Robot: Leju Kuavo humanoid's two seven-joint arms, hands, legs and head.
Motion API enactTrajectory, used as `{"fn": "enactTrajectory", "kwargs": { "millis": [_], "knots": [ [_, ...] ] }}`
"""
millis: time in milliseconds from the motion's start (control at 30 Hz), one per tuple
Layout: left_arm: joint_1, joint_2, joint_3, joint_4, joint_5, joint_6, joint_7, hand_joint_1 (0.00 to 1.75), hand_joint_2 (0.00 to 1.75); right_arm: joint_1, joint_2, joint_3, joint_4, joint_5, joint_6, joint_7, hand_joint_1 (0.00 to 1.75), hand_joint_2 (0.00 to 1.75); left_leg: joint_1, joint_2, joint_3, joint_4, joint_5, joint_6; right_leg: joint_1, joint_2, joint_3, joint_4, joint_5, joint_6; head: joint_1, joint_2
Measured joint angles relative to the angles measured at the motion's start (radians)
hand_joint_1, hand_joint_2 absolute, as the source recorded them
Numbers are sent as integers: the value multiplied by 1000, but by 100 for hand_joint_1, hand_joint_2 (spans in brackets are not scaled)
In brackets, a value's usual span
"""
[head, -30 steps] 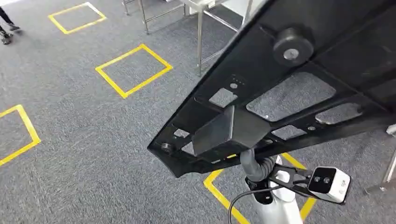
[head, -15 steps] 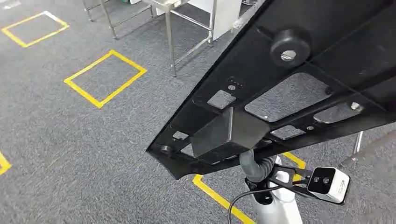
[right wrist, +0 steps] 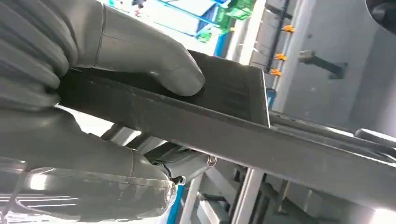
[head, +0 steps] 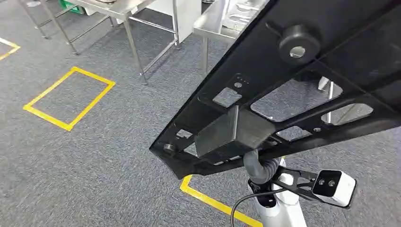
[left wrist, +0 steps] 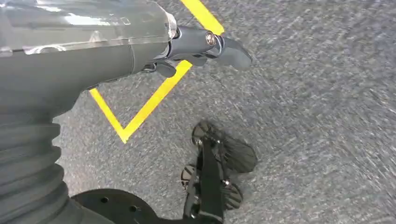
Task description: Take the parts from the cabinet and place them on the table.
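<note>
Under the black panel [head: 302, 71], right hand [right wrist: 93, 60] mostly hidden.

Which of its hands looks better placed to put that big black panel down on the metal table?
The right hand, probably: it already grips the black panel, thumb pressed on top, still some way from the metal table. The left hand hangs over the carpet, holding nothing.

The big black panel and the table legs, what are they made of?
The black panel looks like matte moulded plastic: dull, even surface, with cut-out windows and a round knob. The table legs look like bare metal, probably steel: silver, thin and shiny.
</note>
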Motion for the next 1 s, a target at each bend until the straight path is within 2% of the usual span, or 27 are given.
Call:
{"fn": "enactTrajectory", "kwargs": {
  "millis": [67,100,133,167,200,233,267,300,333,367,400,433,467,567,600,633,667,700,733,767,800,833,867,900,933,967,1000],
  "knots": [
    [-5,0,3,0,0,-1,-1,0,175,0,0,0,0,-2,0,0,175,175,-3,19,-1,0,2,13,-3,23,-4,-5,5,15,0,0],
    [-8,-3,4,0,1,-2,-2,0,175,-1,0,0,-1,-2,0,0,175,175,9,33,2,-10,9,23,-1,16,-6,1,0,19,0,0],
    [-10,-2,5,0,0,-3,-3,0,175,-4,-1,0,-2,-2,0,0,175,175,6,44,3,-12,9,28,3,-41,-18,30,-22,24,1,0],
    [-9,-2,6,0,0,-3,-3,0,175,-9,0,0,-1,-2,-1,0,175,175,4,57,3,-12,8,33,2,-78,-49,91,-59,27,0,0],
    [-6,-2,6,0,0,-3,-4,0,175,-10,-1,0,-1,-3,-1,0,175,175,1,70,3,-12,7,35,-1,-98,-88,171,-98,31,0,0],
    [-4,-2,6,0,0,-2,-3,0,175,-9,-1,0,-1,-3,-2,0,175,175,0,85,3,-12,6,37,-4,-107,-130,254,-131,34,1,0],
    [-3,-2,7,0,-1,0,-3,0,175,-9,-2,0,1,-3,-4,0,175,175,-1,100,3,-11,5,37,-6,-110,-158,309,-142,36,0,0],
    [-3,-1,7,0,-3,4,-3,0,175,-9,-2,0,2,-2,-6,0,175,175,-1,113,3,-11,4,36,-8,-113,-160,312,-130,37,0,0],
    [-4,-1,7,0,-3,6,-3,0,175,-9,-2,0,3,-1,-7,0,175,175,-1,125,5,-11,2,35,-10,-116,-137,265,-96,38,1,0],
    [-5,-1,7,0,-3,7,-2,0,175,-9,-2,0,3,0,-8,0,175,175,-1,136,8,-11,0,32,-10,-124,-95,185,-55,36,0,0],
    [-6,-1,7,0,-3,8,0,0,175,-9,-2,0,3,0,-9,0,175,175,-1,145,13,-11,-3,28,-9,-145,-39,84,-12,31,0,0],
    [-6,-1,7,0,-2,8,0,0,175,-10,-2,0,3,1,-9,0,175,175,-3,153,18,-11,-6,24,-4,-188,2,6,2,25,0,0],
    [-7,2,8,0,0,8,0,0,175,-10,-2,0,3,1,-6,0,175,175,-9,160,18,-8,-11,16,7,-195,5,-4,-5,17,0,0],
    [-8,8,11,0,10,-1,0,0,175,-8,-2,0,3,2,9,-1,175,175,-9,188,25,-12,-13,0,9,-158,-5,-1,-4,4,0,0],
    [-10,10,12,0,11,-6,-2,0,175,-9,-2,-2,2,3,14,-1,175,175,-8,196,26,-11,-18,-6,5,-146,-2,-7,1,-4,0,0],
    [-12,13,13,0,12,-12,-5,0,175,-10,-2,-3,1,5,20,-1,175,175,-1,156,22,7,-34,-13,0,-137,0,-10,4,-9,0,0],
    [-12,13,14,0,15,-17,-10,0,175,-14,-1,-5,1,7,23,-1,175,175,0,113,-2,58,-67,-15,-2,-129,-1,-10,5,-14,0,0],
    [-10,13,14,0,16,-18,-12,0,175,-15,1,-5,1,9,26,-1,175,175,0,94,-39,139,-109,-17,-2,-119,-1,-10,5,-19,0,0],
    [-7,15,15,0,18,-18,-12,0,175,-15,2,-5,1,9,27,-1,175,175,0,85,-81,226,-146,-19,0,-105,-2,-10,4,-21,0,0],
    [-4,15,15,0,18,-19,-12,0,175,-15,2,-5,2,9,28,-1,175,175,0,82,-116,294,-164,-20,1,-91,-1,-10,4,-21,0,0],
    [-2,15,16,0,18,-19,-12,0,175,-14,2,-5,3,10,29,-1,175,175,0,82,-130,313,-157,-20,1,-77,-1,-9,5,-21,0,0],
    [-1,15,17,0,18,-20,-12,0,175,-14,2,-6,3,10,29,-1,175,175,0,82,-122,287,-128,-19,1,-63,1,-8,5,-21,0,0],
    [-2,15,18,0,18,-21,-13,0,175,-14,2,-6,3,10,29,-1,175,175,0,80,-94,219,-80,-16,1,-49,3,-7,4,-20,0,0],
    [-4,16,18,0,18,-21,-13,0,175,-15,2,-6,3,10,29,-1,175,175,1,68,-50,120,-25,-13,0,-34,6,-4,2,-17,0,0],
    [-5,17,19,0,18,-21,-14,0,175,-15,2,-6,3,11,29,-1,175,175,3,37,-13,38,12,-9,-1,-24,8,-2,0,-14,0,0],
    [-6,19,21,0,18,-21,-14,0,175,-16,2,-6,3,11,29,-1,175,175,4,-11,-1,14,-8,0,3,-16,4,0,0,-8,1,0],
    [-5,19,22,0,18,-21,-16,0,175,-19,2,-6,3,12,28,0,175,175,3,-5,3,0,-7,2,-1,-3,-4,6,1,-2,0,0]
  ]
}}
